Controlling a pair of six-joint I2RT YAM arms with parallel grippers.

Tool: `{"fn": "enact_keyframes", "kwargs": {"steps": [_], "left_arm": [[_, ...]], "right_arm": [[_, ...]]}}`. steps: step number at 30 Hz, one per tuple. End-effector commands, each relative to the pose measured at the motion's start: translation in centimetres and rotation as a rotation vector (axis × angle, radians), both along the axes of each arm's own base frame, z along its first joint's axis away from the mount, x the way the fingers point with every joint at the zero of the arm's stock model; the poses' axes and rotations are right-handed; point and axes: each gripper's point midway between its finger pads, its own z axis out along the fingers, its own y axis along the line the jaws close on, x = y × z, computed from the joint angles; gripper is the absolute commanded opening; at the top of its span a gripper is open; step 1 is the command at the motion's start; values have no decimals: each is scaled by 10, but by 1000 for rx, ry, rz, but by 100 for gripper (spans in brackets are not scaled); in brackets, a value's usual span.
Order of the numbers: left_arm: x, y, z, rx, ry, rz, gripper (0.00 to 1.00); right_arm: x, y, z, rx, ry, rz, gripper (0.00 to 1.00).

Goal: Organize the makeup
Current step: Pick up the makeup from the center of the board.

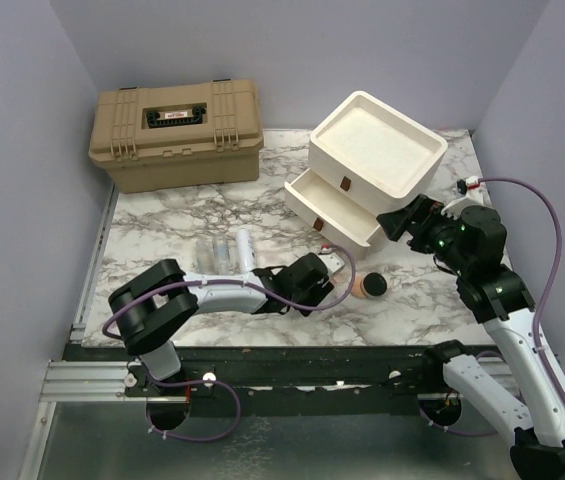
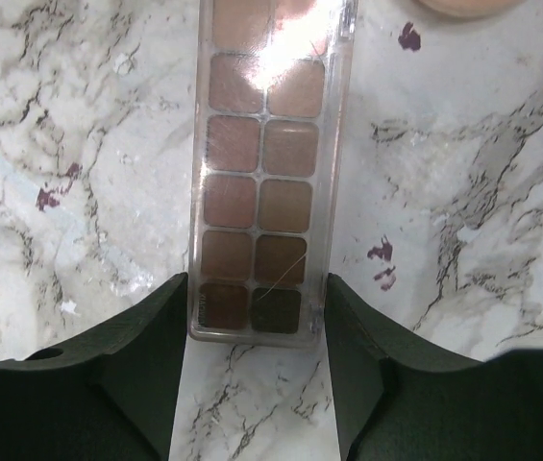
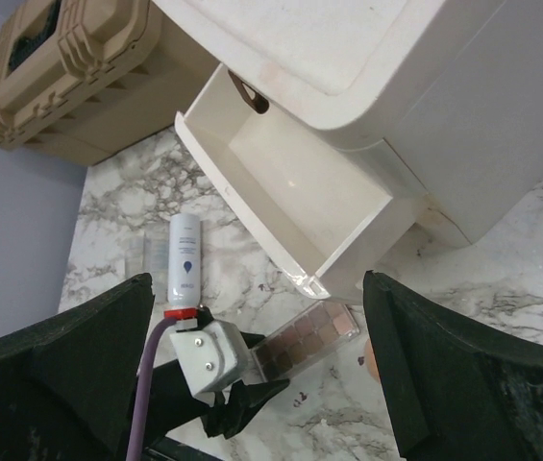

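The pink palette (image 2: 257,173) lies flat on the marble table (image 2: 79,173), a clear case with two columns of brown and pink shades. My left gripper (image 2: 257,317) straddles its near end, its fingers (image 2: 151,346) against both long sides. From above, the left gripper (image 1: 312,280) points right at the palette (image 1: 340,260). A round black compact (image 1: 370,287) with peach powder sits just beyond it. A whitish bottle (image 1: 245,248) and slim clear tubes (image 1: 212,250) lie behind the left arm. My right gripper (image 3: 257,288) hangs open beside the drawer unit, holding nothing.
The cream drawer unit (image 1: 377,150) stands at the back right, its lower drawer (image 3: 290,182) pulled open and bare inside. A tan toolbox (image 1: 177,130) sits shut at the back left. Purple walls close in three sides.
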Motion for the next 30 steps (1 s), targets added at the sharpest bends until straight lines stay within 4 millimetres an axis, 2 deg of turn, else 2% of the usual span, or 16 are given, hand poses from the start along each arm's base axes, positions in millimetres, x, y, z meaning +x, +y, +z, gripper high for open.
{"fn": "enact_keyframes", "kwargs": {"steps": [1,4,8,16,19,24,26,30], "left_arm": [[-3,18,11,14,-43,46,28],[-2,19,22,-19,-75,69,25],[1,20,36,-52,-106,91,25],[-13,9,60,-135,-100,25,26],[-16,4,74,-172,-107,16,26],[-33,-3,86,-210,-95,-80,26],[-38,-1,90,-215,-99,-108,26],[-39,2,105,-248,-132,-113,26]], "right_arm": [[-7,16,10,66,-38,79,96],[-8,20,14,58,-46,111,96],[-11,23,14,50,-18,138,96],[-27,49,-4,92,74,309,96],[-24,49,-13,81,107,309,96],[-11,30,-36,-35,197,211,96],[-11,32,-38,-54,212,237,96],[-24,49,-39,-8,234,362,95]]}}
